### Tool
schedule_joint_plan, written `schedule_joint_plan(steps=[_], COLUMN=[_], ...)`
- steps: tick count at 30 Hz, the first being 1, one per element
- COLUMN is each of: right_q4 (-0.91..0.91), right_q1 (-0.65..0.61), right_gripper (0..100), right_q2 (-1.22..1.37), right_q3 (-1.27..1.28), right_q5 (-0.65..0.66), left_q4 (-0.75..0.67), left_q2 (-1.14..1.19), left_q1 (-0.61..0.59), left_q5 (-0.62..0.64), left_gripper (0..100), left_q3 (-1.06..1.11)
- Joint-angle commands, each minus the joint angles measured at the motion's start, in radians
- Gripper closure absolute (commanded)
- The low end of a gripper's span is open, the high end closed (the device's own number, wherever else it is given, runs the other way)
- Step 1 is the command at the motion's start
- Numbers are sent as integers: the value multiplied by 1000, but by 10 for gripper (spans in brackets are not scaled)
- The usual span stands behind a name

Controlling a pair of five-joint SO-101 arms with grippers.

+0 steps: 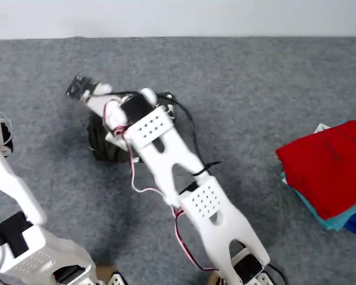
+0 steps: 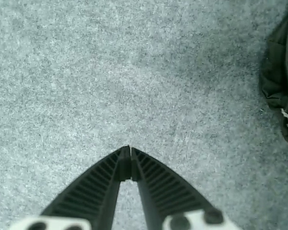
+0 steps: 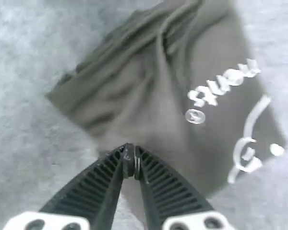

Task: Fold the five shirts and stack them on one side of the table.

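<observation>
The right pincer (image 3: 128,160) is closed, its tips at the edge of the crumpled dark shirt (image 3: 149,96), which lies toward ten o'clock on the grey table (image 1: 255,89). The left pincer (image 2: 130,160) is closed above the table. At three o'clock, a red shirt (image 1: 326,163) tops a folded stack.

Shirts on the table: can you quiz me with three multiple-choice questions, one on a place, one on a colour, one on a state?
1. Where in the high view is the pile of shirts? A) right edge B) centre C) left edge
2. Its top shirt is: A) green B) red C) yellow
3. The left hand is: A) wide open B) gripping a shirt C) shut, empty
Answers: 1 A, it sits at the right edge; 2 B, red covers teal and blue; 3 C, closed over bare table.
</observation>
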Motion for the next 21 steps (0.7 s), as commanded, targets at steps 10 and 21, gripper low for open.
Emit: schedule_joint_plan(steps=[10, 21], right_q4=[-266, -150], right_q1=[50, -219], right_gripper=[988, 988], right_q2=[213, 24], right_q3=[-69, -218], right_q5=[91, 66], left_q4=[-2, -2], left_q2=[-51, -51], left_q1=[5, 2], left_q5=[8, 8], left_gripper=[994, 994], left_q3=[-8, -10])
